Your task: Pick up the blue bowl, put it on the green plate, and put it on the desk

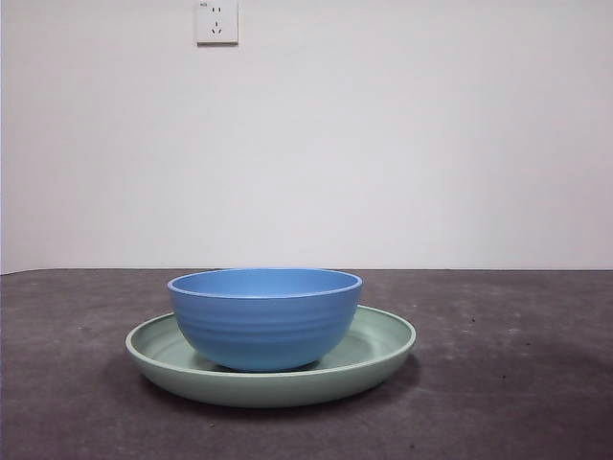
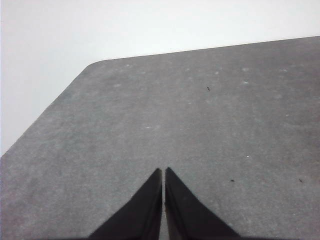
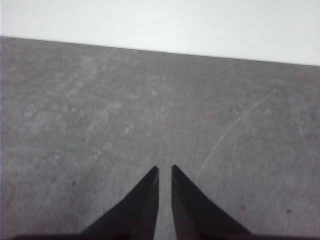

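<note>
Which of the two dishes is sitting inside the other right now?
The blue bowl: deep and narrower, it stands upright inside the green plate, which is wider, shallow and rests directly on the desk.

Smooth satin blue bowl [image 1: 265, 316], green plate [image 1: 383, 347]; matte speckled desk [image 1: 517, 383]

The blue bowl [image 1: 265, 319] reads medium blue, faint horizontal ridges banding its outer wall. The green plate [image 1: 383, 347] is pale sage, ringed with faint concentric lines. My worktop [image 1: 517, 383] is dark grey-brown, mottled and speckled, with what may be a thin pale scratch. My left gripper [image 2: 163, 172] and right gripper [image 3: 164, 170] are black. The wall [image 1: 431, 134] is off-white, with a white socket [image 1: 216, 21].
</note>
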`<move>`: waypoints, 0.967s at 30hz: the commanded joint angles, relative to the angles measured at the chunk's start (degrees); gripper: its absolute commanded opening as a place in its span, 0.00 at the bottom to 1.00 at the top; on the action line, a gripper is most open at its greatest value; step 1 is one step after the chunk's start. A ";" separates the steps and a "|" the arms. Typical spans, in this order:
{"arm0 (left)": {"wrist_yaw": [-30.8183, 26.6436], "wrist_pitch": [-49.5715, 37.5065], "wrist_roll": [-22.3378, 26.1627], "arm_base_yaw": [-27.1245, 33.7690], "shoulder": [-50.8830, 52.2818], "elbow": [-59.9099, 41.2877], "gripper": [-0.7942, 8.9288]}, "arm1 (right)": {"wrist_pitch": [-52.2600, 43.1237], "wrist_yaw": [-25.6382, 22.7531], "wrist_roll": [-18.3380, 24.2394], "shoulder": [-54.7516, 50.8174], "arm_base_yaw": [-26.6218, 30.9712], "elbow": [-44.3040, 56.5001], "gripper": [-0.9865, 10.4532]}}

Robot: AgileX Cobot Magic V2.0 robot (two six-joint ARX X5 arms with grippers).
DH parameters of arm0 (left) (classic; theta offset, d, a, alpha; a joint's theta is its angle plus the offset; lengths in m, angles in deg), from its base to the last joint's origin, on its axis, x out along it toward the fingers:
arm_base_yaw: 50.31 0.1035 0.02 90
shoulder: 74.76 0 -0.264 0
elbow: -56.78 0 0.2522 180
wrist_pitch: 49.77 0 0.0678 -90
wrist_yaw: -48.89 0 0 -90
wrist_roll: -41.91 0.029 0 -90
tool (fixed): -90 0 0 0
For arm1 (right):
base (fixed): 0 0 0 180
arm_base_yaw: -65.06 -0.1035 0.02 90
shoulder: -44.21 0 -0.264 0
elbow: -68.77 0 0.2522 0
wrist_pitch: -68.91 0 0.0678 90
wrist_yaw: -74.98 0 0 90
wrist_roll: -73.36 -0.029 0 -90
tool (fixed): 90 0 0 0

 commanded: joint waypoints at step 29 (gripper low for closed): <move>-0.20 0.46 0.66 0.09 0.09 -1.18 0.09 | -0.92 -1.75 -1.27 -1.95 1.33 2.95 0.12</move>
